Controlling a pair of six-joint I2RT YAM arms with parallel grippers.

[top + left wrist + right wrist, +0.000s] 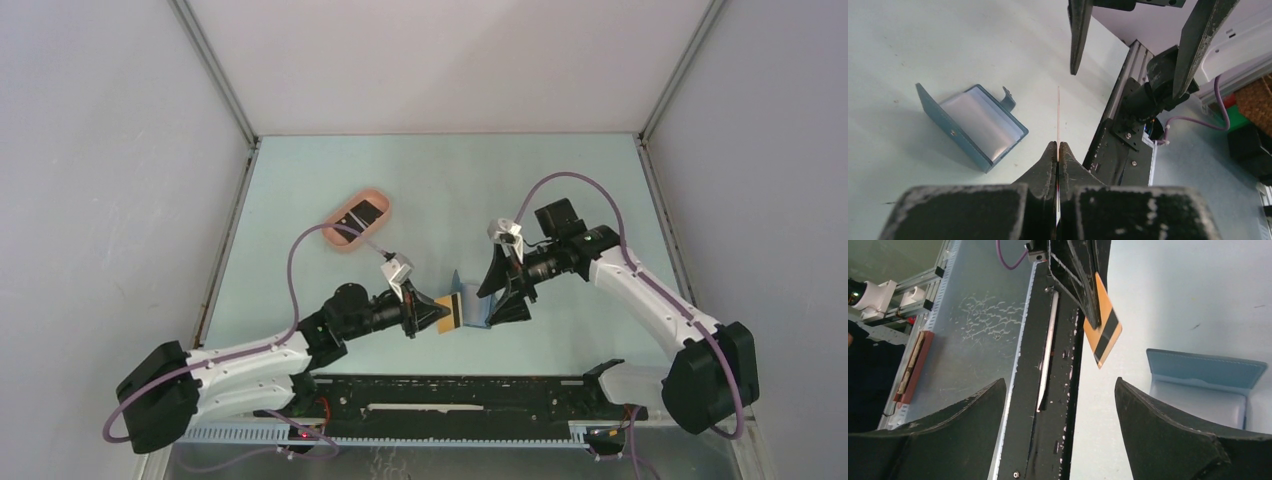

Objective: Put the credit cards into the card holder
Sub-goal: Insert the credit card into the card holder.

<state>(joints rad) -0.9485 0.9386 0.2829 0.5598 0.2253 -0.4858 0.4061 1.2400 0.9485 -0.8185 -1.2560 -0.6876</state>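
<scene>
Two arms meet near the middle of the worktop's [440,190] near edge, just ahead of the black rail [450,395] that runs along it. Well apart, toward the far left corner, sits a pink oval tray [340,240] with a black card [362,213] lying in it. Nothing stands between the two pincers and the card holder.

The card holder [474,310] [980,125] [1203,385] lies open below the pincers, one leaf flat with its pale pocket facing up, the other leaf raised at a tilt.

The left pincer [430,315] [1058,150] is clamped tight on the orange-tan card [449,313] [1058,115] [1103,332]. The card is held roughly flat — a thin line in the left wrist view — and projects from the fingers toward the card holder, with its dark stripe near the free end. It is well above the holder and not touching it. Which of its sides is the long one I cannot tell.

The right pincer [508,300] [1060,382] is spread wide and holds nothing. It hangs well above the card holder, not touching it.
</scene>
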